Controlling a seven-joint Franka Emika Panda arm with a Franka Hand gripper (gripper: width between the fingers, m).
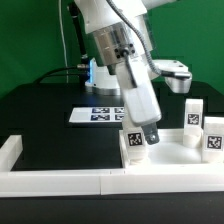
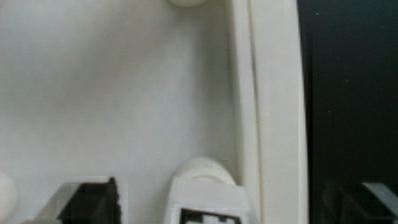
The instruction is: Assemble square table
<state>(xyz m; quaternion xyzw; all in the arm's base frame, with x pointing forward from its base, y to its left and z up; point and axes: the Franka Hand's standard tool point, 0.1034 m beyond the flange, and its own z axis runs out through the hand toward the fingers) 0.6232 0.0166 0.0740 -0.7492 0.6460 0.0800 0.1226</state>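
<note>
In the exterior view the gripper (image 1: 148,133) hangs low over the square table top (image 1: 165,152), which lies against the white border rail (image 1: 110,181) at the front of the black table (image 1: 50,130). Just beside the fingertips, on the top's corner toward the exterior view's left, a short white leg (image 1: 134,146) stands upright with its tag facing the camera; its long axis is vertical, roughly in line with the fingers, though the arm itself leans a little. Whether the fingertips touch the leg or just clear it I cannot tell here, and the spread of the jaws is hidden by the angle. Two more tagged legs (image 1: 191,117) and (image 1: 212,141) stand upright on the table top toward the exterior view's right, well apart from the gripper. The marker board (image 1: 100,115) lies flat behind the table top, farther from the rail. In the wrist view the camera looks down on the pale floor of the table top (image 2: 107,100) with its raised rim (image 2: 270,90) running beside it and the dark table past that. The rounded head of the leg (image 2: 205,172) with the edge of its tag sits just beside one dark finger (image 2: 89,200); the other finger (image 2: 377,200) stands across the rim, so the jaws look wide, with the leg between them and nothing visibly clamped. The top looks like smooth, rigid white plastic; the leg is short, with a rounded end.
</note>
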